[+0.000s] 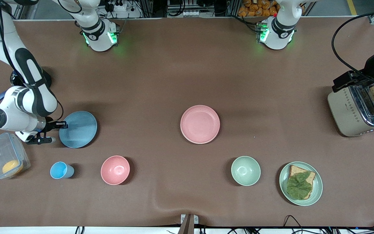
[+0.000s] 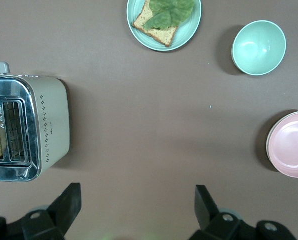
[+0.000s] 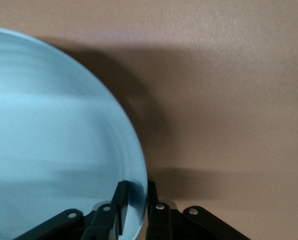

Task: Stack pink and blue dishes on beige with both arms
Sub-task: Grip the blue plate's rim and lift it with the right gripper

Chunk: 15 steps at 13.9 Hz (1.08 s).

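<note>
Right wrist view shows my right end effector [image 3: 134, 200] pinching the rim of the blue plate [image 1: 78, 129], which looks light, stiff and slick, so an edge grip suits it. My left end effector [image 2: 138, 202], spread wide, waits above the worktop [image 1: 161, 81] beside the toaster [image 1: 359, 110]; the pink plate [image 1: 200, 124] lies mid-worktop, a beige plate's rim visible beneath.

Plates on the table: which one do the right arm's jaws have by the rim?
The blue plate, at the right arm's end; right gripper pinches its rim. The pink plate lies untouched.
</note>
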{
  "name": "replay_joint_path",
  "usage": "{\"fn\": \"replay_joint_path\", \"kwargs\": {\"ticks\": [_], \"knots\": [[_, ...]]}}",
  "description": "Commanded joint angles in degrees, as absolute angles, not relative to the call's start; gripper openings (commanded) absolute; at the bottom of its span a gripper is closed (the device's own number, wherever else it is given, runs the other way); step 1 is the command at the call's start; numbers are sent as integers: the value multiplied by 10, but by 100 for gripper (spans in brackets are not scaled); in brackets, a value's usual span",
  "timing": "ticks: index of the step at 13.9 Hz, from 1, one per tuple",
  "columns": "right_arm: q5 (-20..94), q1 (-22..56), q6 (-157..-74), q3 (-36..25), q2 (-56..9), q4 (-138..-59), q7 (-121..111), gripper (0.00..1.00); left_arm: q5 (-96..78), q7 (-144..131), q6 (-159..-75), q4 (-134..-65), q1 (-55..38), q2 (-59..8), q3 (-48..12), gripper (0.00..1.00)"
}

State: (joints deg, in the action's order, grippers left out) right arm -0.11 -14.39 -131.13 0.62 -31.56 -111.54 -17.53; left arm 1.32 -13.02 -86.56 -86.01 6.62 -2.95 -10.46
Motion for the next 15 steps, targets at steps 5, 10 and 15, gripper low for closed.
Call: {"fn": "replay_joint_path", "kwargs": {"ticks": [5,10,15], "knots": [[8,-132,-1149,18,-253,-1067,-184,0,4,-119,-858,-860,74,-26,-105,100],[74,-98,-1024,30,-220,-1020,-157,0,4,-118,-858,-860,75,-26,-105,100],[173,-39,-1011,30,-220,-1016,-82,0,4,-119,-857,-860,75,-26,-105,100]]}}
